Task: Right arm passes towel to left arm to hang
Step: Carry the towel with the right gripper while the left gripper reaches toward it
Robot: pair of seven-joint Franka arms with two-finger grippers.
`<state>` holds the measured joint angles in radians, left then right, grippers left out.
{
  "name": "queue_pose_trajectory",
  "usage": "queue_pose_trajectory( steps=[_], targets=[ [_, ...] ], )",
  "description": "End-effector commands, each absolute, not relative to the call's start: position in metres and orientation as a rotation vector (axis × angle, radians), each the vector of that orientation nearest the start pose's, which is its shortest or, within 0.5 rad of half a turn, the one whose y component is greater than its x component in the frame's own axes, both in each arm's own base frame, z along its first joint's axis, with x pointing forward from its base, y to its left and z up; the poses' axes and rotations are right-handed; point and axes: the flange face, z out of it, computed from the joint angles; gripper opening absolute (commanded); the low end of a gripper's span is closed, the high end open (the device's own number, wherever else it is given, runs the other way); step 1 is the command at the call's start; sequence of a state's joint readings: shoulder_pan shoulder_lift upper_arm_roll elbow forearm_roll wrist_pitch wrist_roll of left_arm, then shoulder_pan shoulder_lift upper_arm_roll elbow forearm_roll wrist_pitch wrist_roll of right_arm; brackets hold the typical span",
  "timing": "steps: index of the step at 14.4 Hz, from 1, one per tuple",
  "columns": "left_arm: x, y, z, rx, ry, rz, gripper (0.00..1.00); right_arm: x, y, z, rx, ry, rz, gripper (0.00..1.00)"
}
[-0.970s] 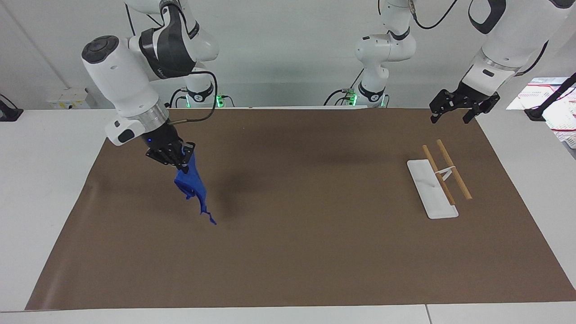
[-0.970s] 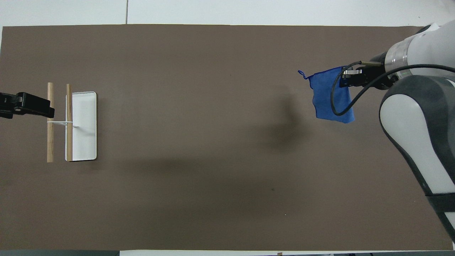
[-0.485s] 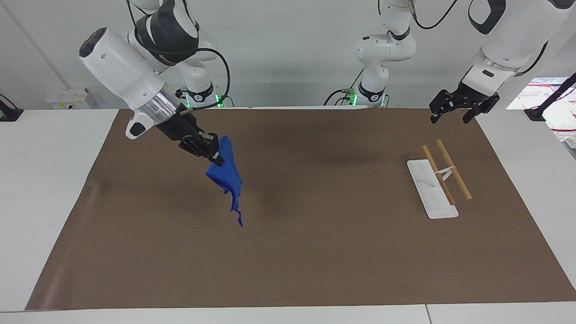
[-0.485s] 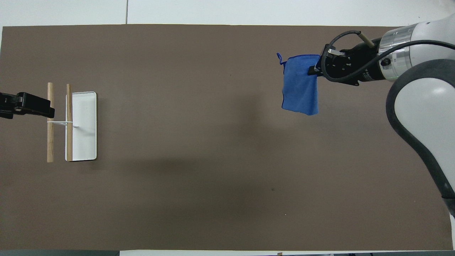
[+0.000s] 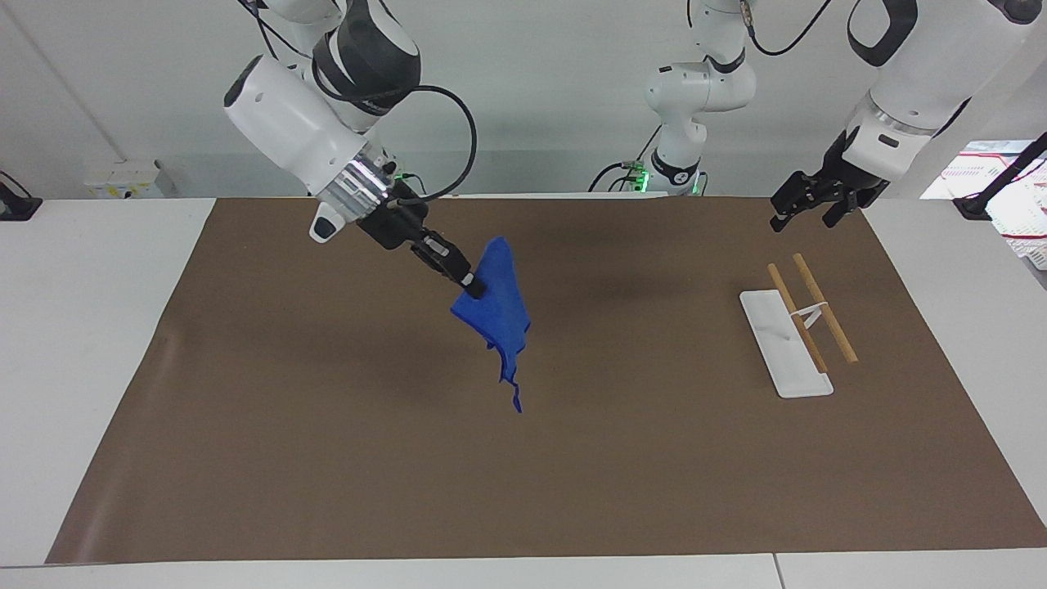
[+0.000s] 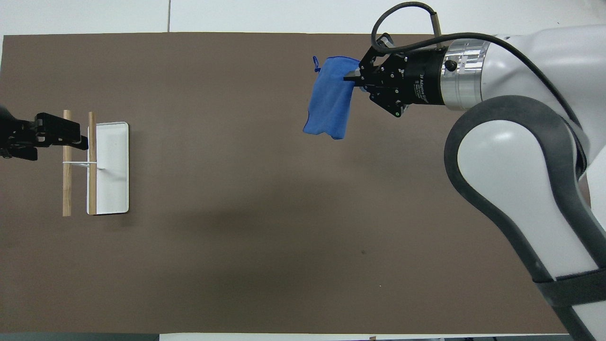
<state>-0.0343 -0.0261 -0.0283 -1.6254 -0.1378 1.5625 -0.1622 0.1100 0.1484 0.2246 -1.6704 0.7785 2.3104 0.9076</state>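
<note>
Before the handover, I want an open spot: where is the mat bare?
Bare brown mat runs from under the towel in the right hand to the rack. Crowded only at the rack, under the open left hand.

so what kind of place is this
Most likely a robotics lab: two white arms stand at a white table covered by a brown mat. The right hand holds a blue towel in the air, with a small wooden rack set out.

Robotics lab, two white arms (image 5: 311,139) (cabled bases), brown mat (image 5: 572,458) on white table (image 5: 82,327)
</note>
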Motion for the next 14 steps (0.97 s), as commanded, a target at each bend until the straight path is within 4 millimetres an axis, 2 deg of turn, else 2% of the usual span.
queue_pose_trajectory(
  steps=[1,5,8,9,11,14],
  targets=[
    [0.531,-0.057,0.602,-3.319,-0.256,0.101,1.0,0.605,0.24,0.575,-1.864,1.178,0.089,0.0],
    [0.528,-0.078,0.592,-3.376,-0.526,0.173,1.0,0.585,0.304,0.58,-1.703,1.29,0.1,0.0],
    [0.521,-0.09,0.574,-3.414,-0.661,0.249,1.0,0.585,0.318,0.576,-1.637,1.348,0.13,0.0],
    [0.519,-0.104,0.571,-3.387,-0.755,0.262,1.0,0.585,0.318,0.579,-1.602,1.373,0.156,0.0],
    [0.521,-0.12,0.561,-3.366,-0.934,0.254,1.0,0.58,0.325,0.578,-1.519,1.407,0.242,0.0],
    [0.522,-0.129,0.543,-3.36,-1.23,0.341,1.0,0.569,0.344,0.577,-1.479,1.422,0.319,0.0]
  ],
)
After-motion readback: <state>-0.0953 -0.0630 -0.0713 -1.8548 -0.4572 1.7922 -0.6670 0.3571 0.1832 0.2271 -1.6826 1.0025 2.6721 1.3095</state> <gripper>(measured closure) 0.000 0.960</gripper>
